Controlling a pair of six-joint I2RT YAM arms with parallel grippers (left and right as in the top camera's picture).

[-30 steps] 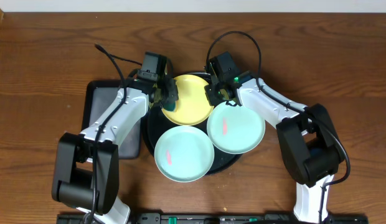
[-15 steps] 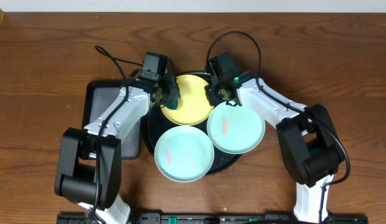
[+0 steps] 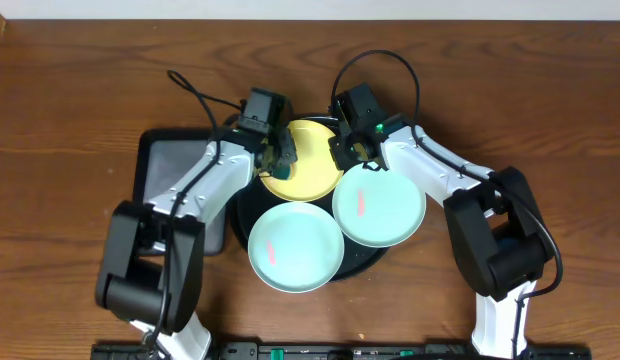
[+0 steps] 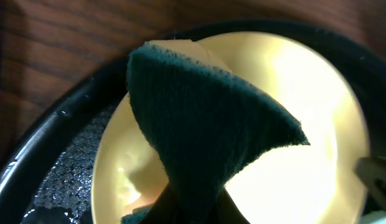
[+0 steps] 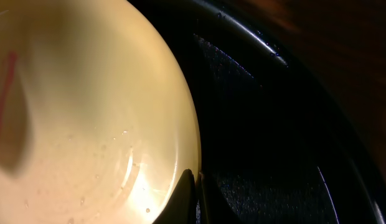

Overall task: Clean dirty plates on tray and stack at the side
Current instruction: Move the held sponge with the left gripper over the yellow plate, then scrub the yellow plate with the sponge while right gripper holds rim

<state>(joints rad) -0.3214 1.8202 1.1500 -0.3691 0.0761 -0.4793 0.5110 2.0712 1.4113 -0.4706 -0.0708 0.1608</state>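
The pale yellow plate [image 3: 308, 165] lies at the back of the round black tray [image 3: 239, 214]. Two mint plates [image 3: 295, 247] [image 3: 379, 208] with reddish smears overlap its front edge. My left gripper [image 3: 278, 154] is shut on a dark green cloth [image 4: 205, 124], which hangs onto the left part of the yellow plate [image 4: 311, 124]. My right gripper [image 3: 346, 152] is shut on that plate's right rim. In the right wrist view its fingertips [image 5: 196, 196] pinch the yellow plate's edge [image 5: 87, 112] above the tray [image 5: 274, 124].
A smaller rectangular black tray with a grey inside [image 3: 165, 165] sits left of the round tray, partly under my left arm. Wooden tabletop [image 3: 550, 100] surrounds everything. Water drops glisten on the round tray's floor [image 4: 68, 180].
My left arm has shifted slightly right, lowering the green cloth a little over the yellow plate. The right arm and all three plates have stayed put.
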